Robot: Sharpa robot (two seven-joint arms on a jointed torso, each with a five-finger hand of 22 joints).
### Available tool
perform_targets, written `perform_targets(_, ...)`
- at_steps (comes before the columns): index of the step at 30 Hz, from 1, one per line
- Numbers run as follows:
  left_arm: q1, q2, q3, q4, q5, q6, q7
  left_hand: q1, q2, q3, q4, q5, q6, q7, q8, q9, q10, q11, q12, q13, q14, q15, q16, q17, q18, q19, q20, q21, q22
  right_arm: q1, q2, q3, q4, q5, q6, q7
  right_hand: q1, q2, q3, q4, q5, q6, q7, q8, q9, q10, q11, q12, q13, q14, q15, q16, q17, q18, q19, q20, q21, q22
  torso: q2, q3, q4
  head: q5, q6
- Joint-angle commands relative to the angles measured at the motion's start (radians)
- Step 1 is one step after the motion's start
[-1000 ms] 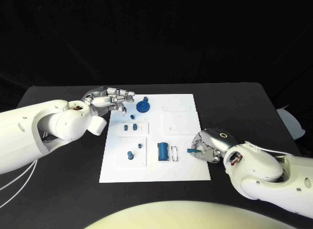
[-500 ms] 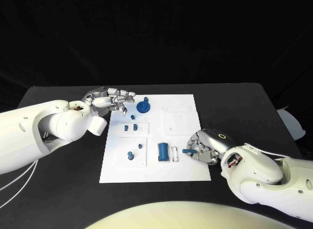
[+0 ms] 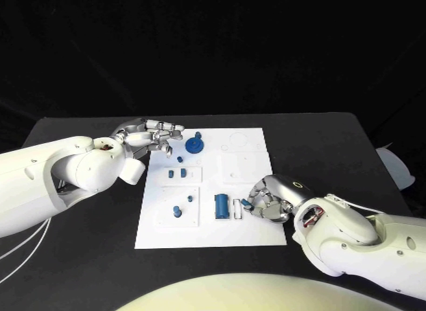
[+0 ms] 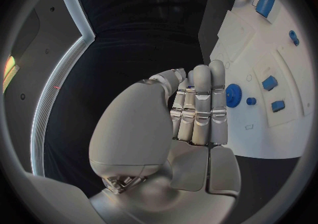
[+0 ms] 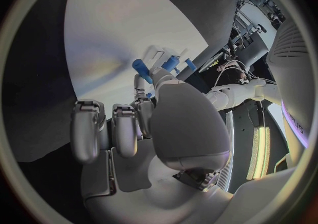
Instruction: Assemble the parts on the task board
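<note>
The task board [image 3: 213,233] is plain white on a black table [image 3: 82,259]. The parts on it are blue: a round gear [image 3: 195,144], a cylinder [image 3: 221,205], small pegs [image 3: 178,210]. Both hands, left [image 3: 155,135] and right [image 3: 272,201], are silver on white arms; the right holds a blue peg [image 5: 142,68]

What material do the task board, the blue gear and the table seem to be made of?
Task board: probably matte white plastic, going by its flat, even surface with shallow moulded recesses and no glare.
Blue gear: likely plastic, as it is uniformly blue, toothed and only slightly shiny.
Table: a black, dull top, perhaps laminate or a mat; the pictures leave this open.
</note>
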Motion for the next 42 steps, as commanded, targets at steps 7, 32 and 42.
perform_targets(7,0.000,0.003,0.001,0.006,0.005,0.024,0.000,0.003,0.008,0.000,-0.003,0.003,-0.002,0.001,0.001,-0.001,-0.008,-0.001,0.004,0.001,-0.008,-0.002,-0.001,-0.001,0.018,-0.003,0.005,-0.004,-0.001,0.004,0.031,0.000,-0.028,0.102,0.044,-0.005,-0.090,-0.005,-0.035,0.003,0.126,0.024,-0.013,0.008,0.026,0.007,0.003,0.009,0.089,0.095,-0.004,0.006,0.204,-0.019,0.057,-0.007,0.005,0.229,0.000,-0.0011,0.0007,-0.002,0.000)
perform_targets(32,0.000,0.003,0.001,0.007,-0.006,0.040,-0.008,0.004,0.009,0.001,-0.005,0.003,-0.004,0.002,0.001,-0.002,-0.010,0.000,0.005,0.001,-0.009,-0.001,-0.001,-0.002,0.017,-0.003,0.005,-0.005,-0.001,0.004,0.091,0.000,-0.072,0.129,0.056,-0.006,-0.097,-0.008,-0.046,0.003,0.130,0.024,-0.013,0.009,0.028,0.007,0.003,0.011,0.091,0.094,-0.004,0.005,0.203,-0.017,0.053,-0.007,-0.003,0.226,0.001,0.0011,-0.0005,0.001,-0.002)
perform_targets(42,0.000,0.002,0.001,0.008,-0.007,0.043,-0.011,0.004,0.009,0.001,-0.005,0.003,-0.004,0.002,0.001,-0.002,-0.010,0.000,0.005,0.001,-0.009,-0.001,-0.001,-0.002,0.017,-0.003,0.005,-0.005,-0.001,0.004,0.085,0.000,-0.071,0.122,0.061,-0.006,-0.179,-0.001,-0.102,0.007,0.084,0.029,-0.011,0.013,0.032,0.009,0.005,0.013,0.094,0.094,-0.002,0.004,0.202,-0.017,0.053,-0.006,-0.003,0.226,0.000,0.0006,0.0000,0.002,-0.004)
